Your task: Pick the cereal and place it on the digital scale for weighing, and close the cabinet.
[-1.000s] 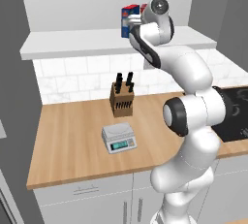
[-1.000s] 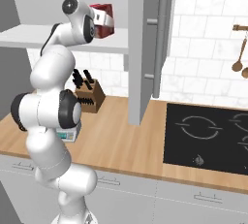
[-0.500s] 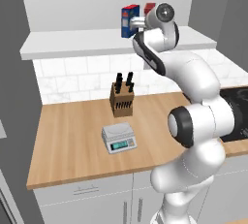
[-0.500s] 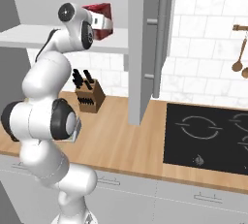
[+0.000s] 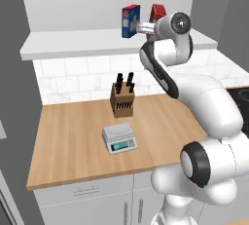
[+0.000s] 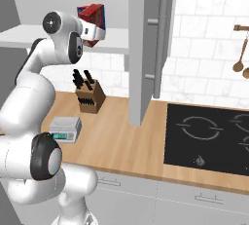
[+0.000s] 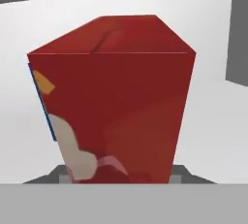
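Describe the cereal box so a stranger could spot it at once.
Look up at the white shelf inside the open wall cabinet, above the knife block. Two boxes stand there; the cereal is the red one at the pincer, not the blue box.

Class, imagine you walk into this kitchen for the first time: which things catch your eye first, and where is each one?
The white arm reaches high to the open cabinet shelf, its gripper shut on the cereal, a red box beside a blue box. Below on the wooden counter sits the digital scale, in front of a knife block. To the right, the grey cabinet door stands open near the black cooktop.
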